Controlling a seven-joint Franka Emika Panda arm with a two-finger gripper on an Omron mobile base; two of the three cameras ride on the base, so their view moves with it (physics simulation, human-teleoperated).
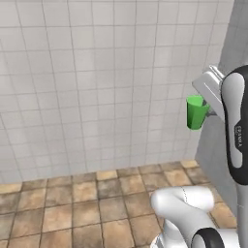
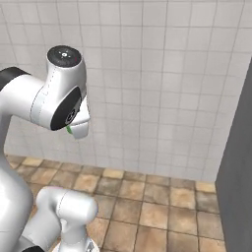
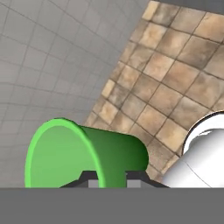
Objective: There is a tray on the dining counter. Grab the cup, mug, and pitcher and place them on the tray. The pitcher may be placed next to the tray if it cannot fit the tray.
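A wall (image 1: 87,82) of glossy white square tiles meets a floor (image 1: 72,203) of mottled brown stone tiles, with open air all round the raised gripper (image 1: 209,107); it pinches the cup (image 1: 195,112), a smooth green tapered tumbler held high off the floor

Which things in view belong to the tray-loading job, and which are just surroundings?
Job:
- cup, green and tapered, carried in the air
- hand, shut on the cup

Surroundings:
- white tiled wall
- brown tiled floor
- dark grey panel at the right of the right base view
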